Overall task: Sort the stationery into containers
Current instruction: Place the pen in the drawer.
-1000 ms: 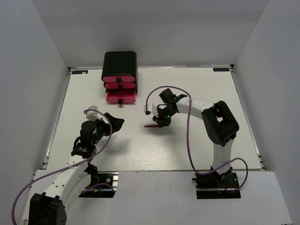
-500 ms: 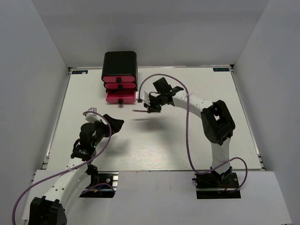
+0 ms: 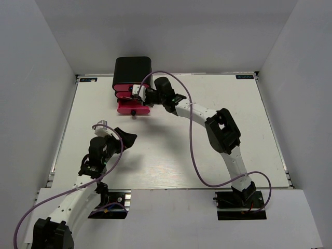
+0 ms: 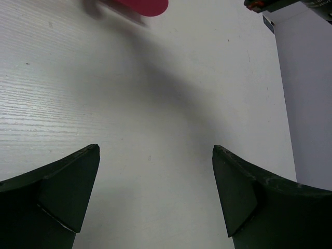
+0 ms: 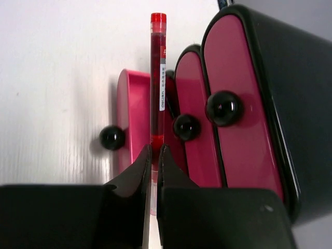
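- Step in hand is the placing: the right gripper (image 5: 154,155) is clenched on a thin red pen (image 5: 157,78), which hangs over the pulled-out lowest drawer (image 5: 132,106) of the black cabinet (image 3: 133,67).
- The left gripper (image 4: 155,171) hangs spread wide above the bare table (image 4: 155,78) — grasping nothing.
- Next, by my judgement: line the pen up with the drawer's opening, lower it, then release — crosswise, it could catch the rim.

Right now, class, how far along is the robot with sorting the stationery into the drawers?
Done: the bottom pink drawer is pulled open. In hand: the right gripper is shut on a red pen, held over that open drawer. Left to do: drop the pen in and, probably, push the drawer shut. The left gripper is open and holds nothing. No other loose stationery shows in the overhead view.
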You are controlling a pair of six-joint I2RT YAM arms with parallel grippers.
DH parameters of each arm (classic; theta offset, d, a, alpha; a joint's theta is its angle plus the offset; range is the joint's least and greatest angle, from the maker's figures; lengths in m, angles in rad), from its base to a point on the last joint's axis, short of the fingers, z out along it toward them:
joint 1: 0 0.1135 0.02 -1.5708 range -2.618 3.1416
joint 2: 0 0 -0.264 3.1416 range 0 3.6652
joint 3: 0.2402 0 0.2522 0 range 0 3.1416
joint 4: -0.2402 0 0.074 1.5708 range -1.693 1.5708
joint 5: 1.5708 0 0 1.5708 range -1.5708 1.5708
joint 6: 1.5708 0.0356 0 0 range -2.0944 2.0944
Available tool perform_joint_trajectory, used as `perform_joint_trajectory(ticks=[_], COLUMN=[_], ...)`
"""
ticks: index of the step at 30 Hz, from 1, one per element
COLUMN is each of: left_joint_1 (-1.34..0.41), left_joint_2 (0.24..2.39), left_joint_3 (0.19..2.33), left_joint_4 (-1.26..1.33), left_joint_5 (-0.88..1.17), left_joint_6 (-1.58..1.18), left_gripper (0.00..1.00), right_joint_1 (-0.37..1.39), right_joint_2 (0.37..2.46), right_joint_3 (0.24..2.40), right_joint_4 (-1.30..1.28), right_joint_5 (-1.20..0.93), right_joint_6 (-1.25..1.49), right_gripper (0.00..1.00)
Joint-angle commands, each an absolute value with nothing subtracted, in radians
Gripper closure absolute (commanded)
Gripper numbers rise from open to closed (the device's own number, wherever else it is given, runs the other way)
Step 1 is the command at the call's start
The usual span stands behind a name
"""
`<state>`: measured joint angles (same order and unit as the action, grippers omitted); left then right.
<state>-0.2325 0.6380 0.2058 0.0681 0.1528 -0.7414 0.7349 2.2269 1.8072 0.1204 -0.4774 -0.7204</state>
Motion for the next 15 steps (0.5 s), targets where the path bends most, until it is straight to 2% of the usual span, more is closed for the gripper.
perform_joint_trajectory(ticks=[1, 12, 15], left_joint_1=[-0.235, -0.235, -0.235], left_joint_2=[0.643, 0.673, 0.683], left_joint_3=[0.202, 0.221, 0.23], left_joint_4=[0.066, 0.057, 0.057], left_joint_5=[0.143, 0.133, 0.133], left_joint_6=[-0.742, -0.742, -0.742], left_gripper=[0.0, 0.0, 0.0], right_joint_1=[0.745, 0.739, 0.741], right_joint_2=[2.25, 2.349, 2.349], right_joint_3=[1.827, 1.85, 1.816], right_joint_4=[0.34, 0.377, 0.394], right_joint_5=[-0.474, -0.468, -0.462], right_joint_6=[-0.661, -0.68, -0.678], right_gripper=[1.0, 1.0, 0.8])
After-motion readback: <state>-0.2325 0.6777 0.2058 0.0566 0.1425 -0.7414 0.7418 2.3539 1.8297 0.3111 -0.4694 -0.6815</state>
